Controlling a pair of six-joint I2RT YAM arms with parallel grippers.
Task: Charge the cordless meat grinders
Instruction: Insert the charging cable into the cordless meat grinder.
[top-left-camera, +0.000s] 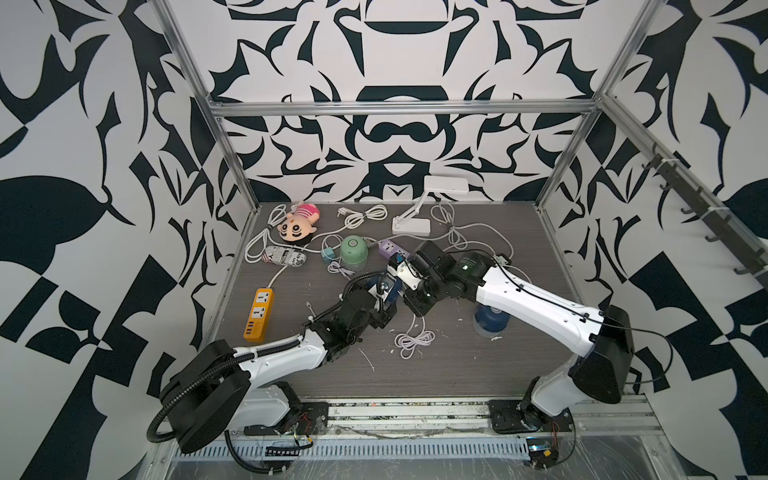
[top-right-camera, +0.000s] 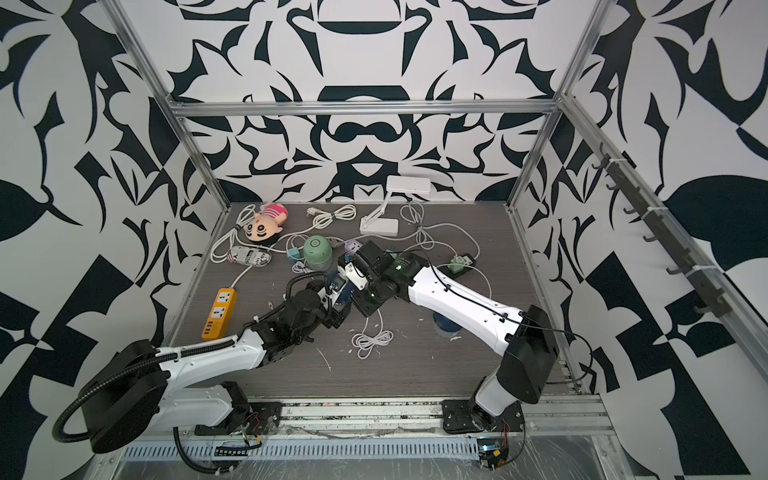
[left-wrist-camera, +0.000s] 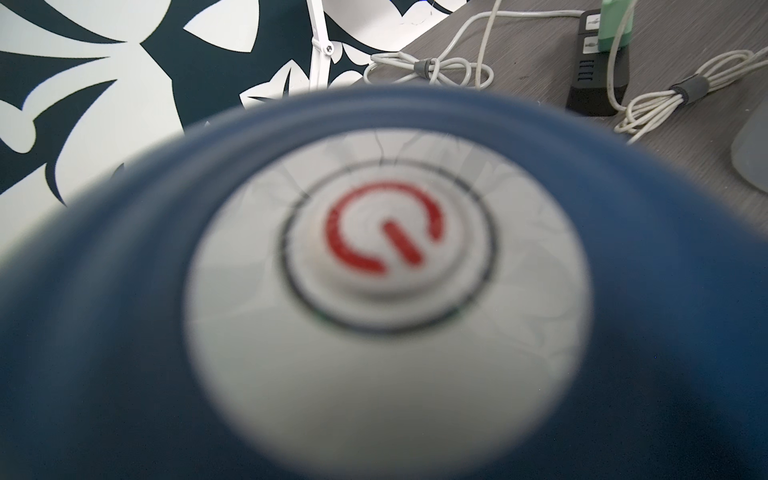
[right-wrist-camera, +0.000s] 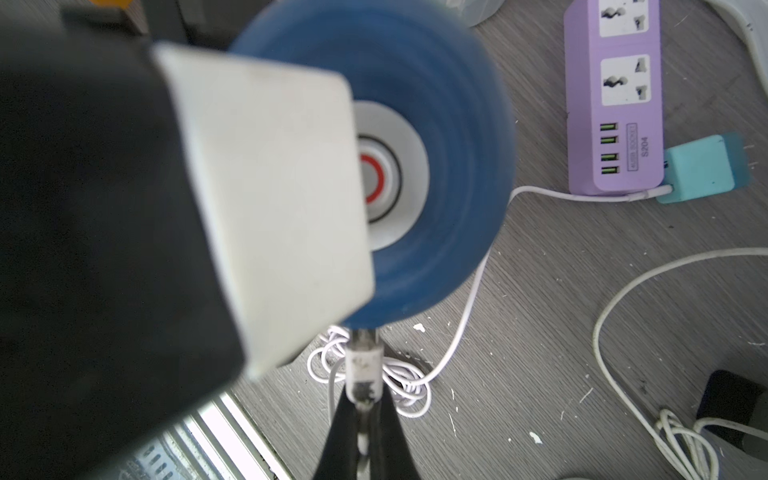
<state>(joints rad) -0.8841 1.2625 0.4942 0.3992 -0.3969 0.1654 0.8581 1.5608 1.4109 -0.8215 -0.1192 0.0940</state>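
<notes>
Above the grey wood-grain table (top-left-camera: 457, 374), a navy blue dome-topped grinder with a round silver button (left-wrist-camera: 386, 316) is found at the centre. It is tilted between the widely spread jaws of the left gripper (top-left-camera: 382, 297) and seems to be clasped there, though the fingers are hidden in the wrist view. A second navy blue grinder (top-left-camera: 491, 323) is seen upright at the near right, partly covered by the right arm. A mint green grinder (top-left-camera: 354, 249) stands farther back, near a purple power strip (top-left-camera: 391, 248). The right gripper (right-wrist-camera: 362, 409) is closed on a small white cable plug (right-wrist-camera: 364, 365), held just beside the tilted grinder's rim.
</notes>
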